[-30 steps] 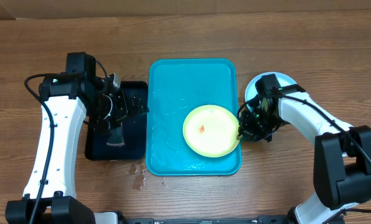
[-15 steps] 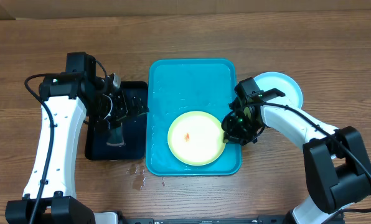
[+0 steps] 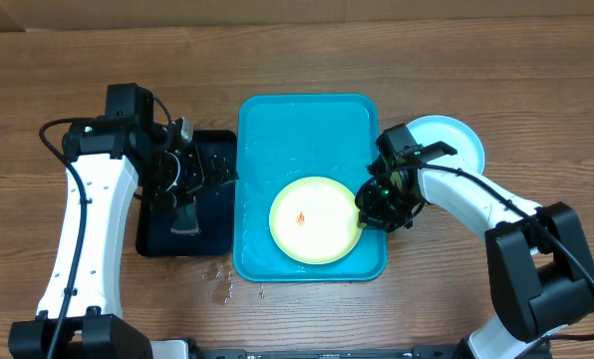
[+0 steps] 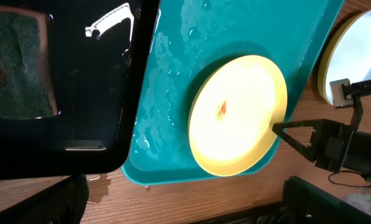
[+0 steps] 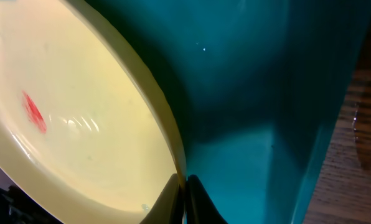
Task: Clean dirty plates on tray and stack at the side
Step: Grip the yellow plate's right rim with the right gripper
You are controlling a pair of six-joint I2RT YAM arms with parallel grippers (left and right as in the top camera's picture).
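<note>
A lime-green-rimmed plate (image 3: 314,220) with a small red-orange smear lies in the front half of the turquoise tray (image 3: 307,125). It also shows in the left wrist view (image 4: 238,115) and the right wrist view (image 5: 73,118). My right gripper (image 3: 363,206) is shut on this plate's right rim, its fingers (image 5: 185,190) pinching the edge. A light-blue-rimmed plate (image 3: 451,140) lies on the table to the right of the tray, on top of another green-rimmed plate (image 4: 323,74). My left gripper (image 3: 190,189) hangs over the dark tray, open and empty (image 4: 185,208).
A dark navy-black tray (image 3: 199,214) holding water stands left of the turquoise tray. A green sponge (image 4: 14,68) lies in it. Water drops (image 3: 222,281) wet the table by the tray's front left corner. The turquoise tray's floor is wet.
My right gripper has slid the green plate leftward across the tray, from its right edge towards the middle. The left arm has not moved.
</note>
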